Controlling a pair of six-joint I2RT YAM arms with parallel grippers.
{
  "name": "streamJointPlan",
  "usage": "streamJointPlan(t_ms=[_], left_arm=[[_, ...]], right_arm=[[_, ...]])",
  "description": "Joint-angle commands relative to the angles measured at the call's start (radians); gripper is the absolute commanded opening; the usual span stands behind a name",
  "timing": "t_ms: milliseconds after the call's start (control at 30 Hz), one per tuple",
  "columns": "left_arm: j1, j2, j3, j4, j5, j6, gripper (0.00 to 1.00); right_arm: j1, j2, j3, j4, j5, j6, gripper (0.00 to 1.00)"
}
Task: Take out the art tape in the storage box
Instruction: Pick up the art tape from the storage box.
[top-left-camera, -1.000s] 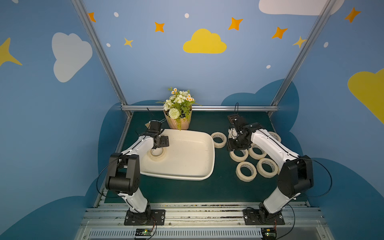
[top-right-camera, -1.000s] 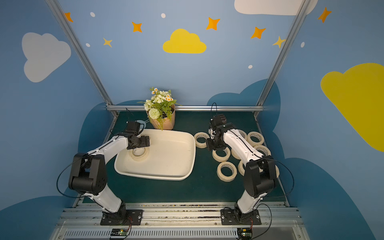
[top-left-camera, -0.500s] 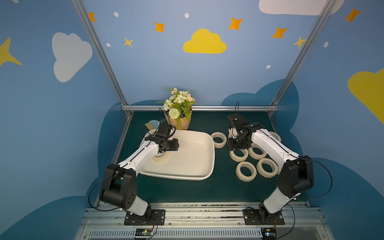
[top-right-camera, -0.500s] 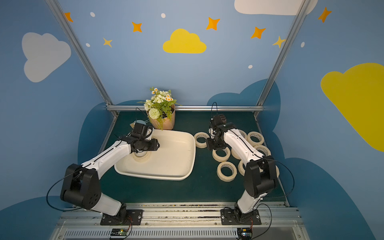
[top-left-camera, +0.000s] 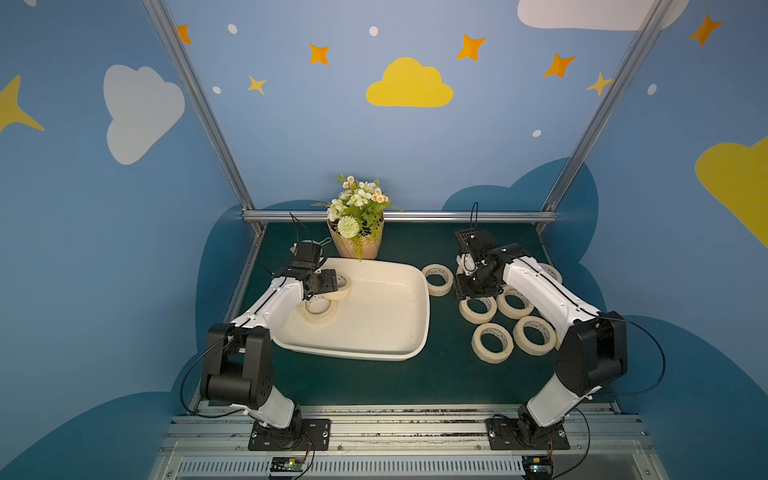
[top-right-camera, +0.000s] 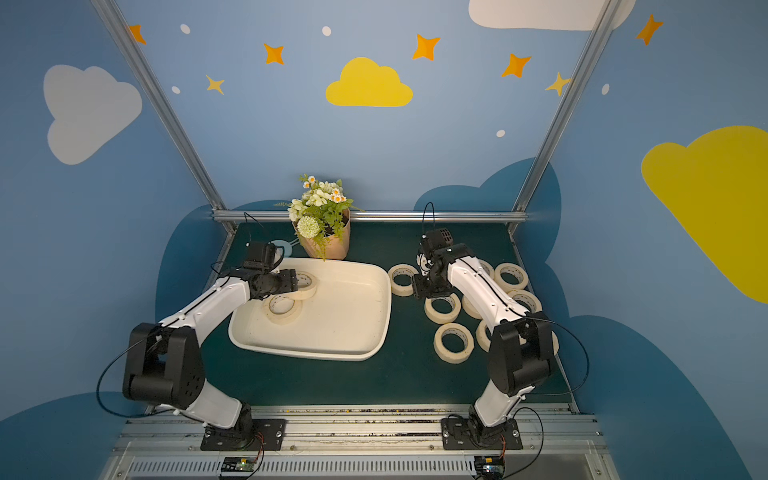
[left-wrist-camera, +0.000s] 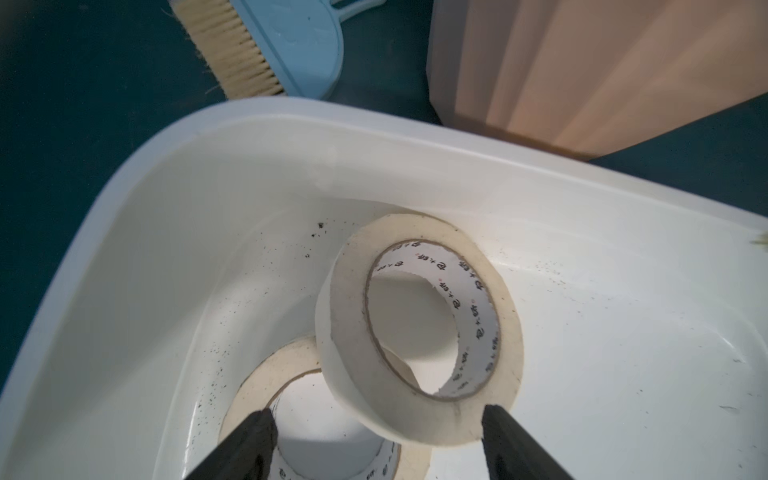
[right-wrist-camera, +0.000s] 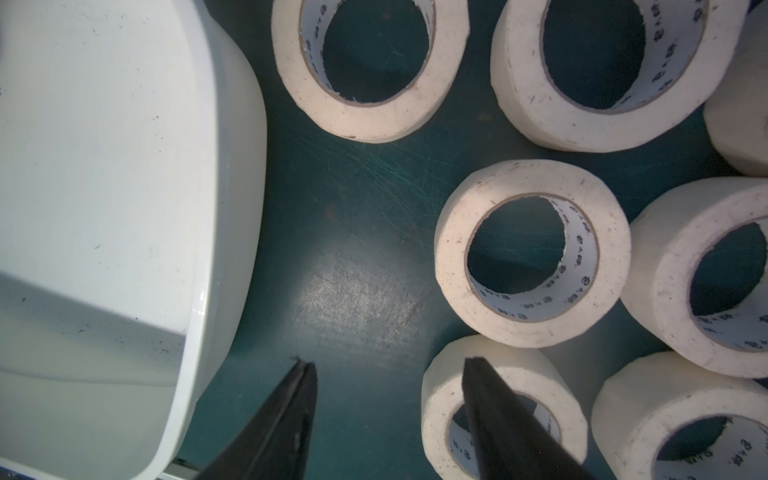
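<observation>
The storage box (top-left-camera: 424, 316) (top-right-camera: 386, 307) is a wide cream tub on the green mat. Two rolls of art tape are in its far left corner. One lies flat (top-left-camera: 318, 309) (left-wrist-camera: 249, 386). The other (top-left-camera: 340, 284) (left-wrist-camera: 419, 332) stands tilted over it. My left gripper (top-left-camera: 330, 282) (left-wrist-camera: 378, 413) is open around the tilted roll's near edge: one fingertip (left-wrist-camera: 494, 415) is at the roll, the other (left-wrist-camera: 262, 419) is apart from it. Beside the box, my right gripper (top-left-camera: 471, 286) (right-wrist-camera: 388, 363) hangs open and empty over the mat. Several rolls (top-left-camera: 492, 343) (right-wrist-camera: 532, 253) lie there.
A tan flower pot (top-left-camera: 357, 245) (left-wrist-camera: 582, 70) stands right behind the box's far rim (left-wrist-camera: 291, 112). A light-blue brush (left-wrist-camera: 270, 45) lies behind the box's far left corner. The box's rounded corner (right-wrist-camera: 232, 208) is close beside my right gripper. A metal rail (top-left-camera: 399, 216) closes the back.
My left gripper has risen a little, and one roll now stands tilted over the flat one in front of it. The right arm has not moved.
</observation>
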Motion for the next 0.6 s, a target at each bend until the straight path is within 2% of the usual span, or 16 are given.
streamJointPlan(t_ms=[0,100,167,233,300,367,500,567], left_arm=[[0.014,0.092,0.037,0.074,0.036,0.009,0.82],[0.011,0.152,0.068,0.051,0.03,0.01,0.83],[0.011,0.154,0.06,0.067,0.036,0.005,0.77],[0.008,0.147,0.064,0.057,0.034,0.008,0.63],[0.004,0.13,0.063,0.051,0.02,0.012,0.43],[-0.002,0.112,0.069,0.026,0.005,0.02,0.31],[-0.019,0.038,0.072,-0.003,0.001,0.03,0.19],[-0.043,-0.014,0.06,-0.006,0.035,0.026,0.17]], right_arm=[[0.013,-0.055,-0.007,-0.03,-0.026,-0.011,0.62],[0.022,-0.07,-0.025,-0.023,-0.036,-0.016,0.62],[0.028,-0.071,-0.034,-0.023,-0.038,-0.02,0.62],[0.037,-0.067,-0.037,-0.022,-0.038,-0.021,0.62],[0.046,-0.057,-0.035,-0.021,-0.037,-0.019,0.62],[0.06,-0.045,-0.023,-0.022,-0.036,-0.017,0.62],[0.089,-0.016,0.028,-0.027,-0.057,-0.006,0.62],[0.097,0.014,0.065,-0.019,-0.136,0.004,0.62]])
